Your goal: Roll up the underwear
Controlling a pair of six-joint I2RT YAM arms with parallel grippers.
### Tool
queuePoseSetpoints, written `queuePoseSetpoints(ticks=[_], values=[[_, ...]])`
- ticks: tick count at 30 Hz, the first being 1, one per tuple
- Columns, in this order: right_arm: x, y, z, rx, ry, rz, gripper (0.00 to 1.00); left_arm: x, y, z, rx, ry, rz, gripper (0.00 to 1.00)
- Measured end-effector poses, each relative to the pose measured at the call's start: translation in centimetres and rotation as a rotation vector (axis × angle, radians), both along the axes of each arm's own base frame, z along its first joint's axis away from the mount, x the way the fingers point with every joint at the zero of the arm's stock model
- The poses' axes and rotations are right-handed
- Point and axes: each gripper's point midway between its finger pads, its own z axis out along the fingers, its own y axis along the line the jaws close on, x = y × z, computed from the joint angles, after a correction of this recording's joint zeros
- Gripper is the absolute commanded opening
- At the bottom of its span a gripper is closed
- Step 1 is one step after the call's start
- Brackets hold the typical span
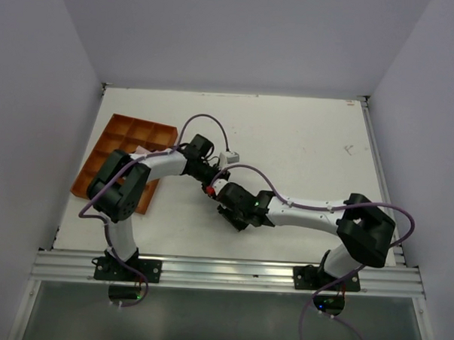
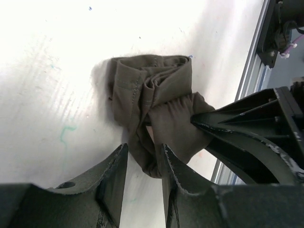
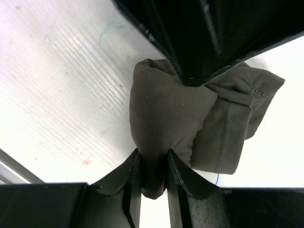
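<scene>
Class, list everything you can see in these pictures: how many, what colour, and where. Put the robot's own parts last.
table: one, white, under everything.
tray: one, orange, compartmented, table's left side.
small cloth: one, pale pink, in the tray.
underwear: one, dark brownish-grey, bunched between the grippers.
rail: one, silver, near edge.
left gripper: one, black, open around the underwear's end.
right gripper: one, black, pinching the underwear.

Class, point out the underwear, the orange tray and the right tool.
underwear (image 2: 159, 90), left wrist view, on its bunched middle.
orange tray (image 1: 124, 134), top view, on a bare compartment.
right tool (image 3: 153, 159), right wrist view, midway between its fingertips.
</scene>
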Motion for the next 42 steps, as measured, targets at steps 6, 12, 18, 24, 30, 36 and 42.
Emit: queuePoseSetpoints(ticks=[6, 12, 18, 24, 30, 36, 42], values=[[-0.3, 0.5, -0.2, 0.104, 0.098, -0.017, 0.21, 1.9, 0.6, 0.9, 0.007, -0.042, 0.044, 0.35], [-0.6, 1.7, 0.0, 0.228, 0.214, -0.024, 0.21, 4.7, 3.1, 1.4, 0.017, -0.071, 0.144, 0.35], [-0.8, 2.0, 0.3, 0.341, 0.331, -0.044, 0.22, 5.8, 4.6, 3.0, 0.003, -0.13, 0.186, 0.35], [-0.8, 1.6, 0.4, 0.475, 0.46, -0.082, 0.23, 2.9, 5.2, 2.9, -0.034, -0.148, 0.155, 0.45], [-1.4, 1.3, 0.4, 0.586, 0.617, -0.087, 0.21, 0.5, 5.1, 3.4, -0.116, -0.164, 0.12, 0.43], [-1.3, 0.6, 0.6, 0.666, 0.744, -0.102, 0.21, -0.3, 4.2, 3.1, -0.16, -0.141, 0.077, 0.41], [-1.2, 0.1, 0.2, 0.708, 0.878, -0.117, 0.19, -1.5, 3.4, 2.6, -0.18, -0.116, 0.023, 0.39]])
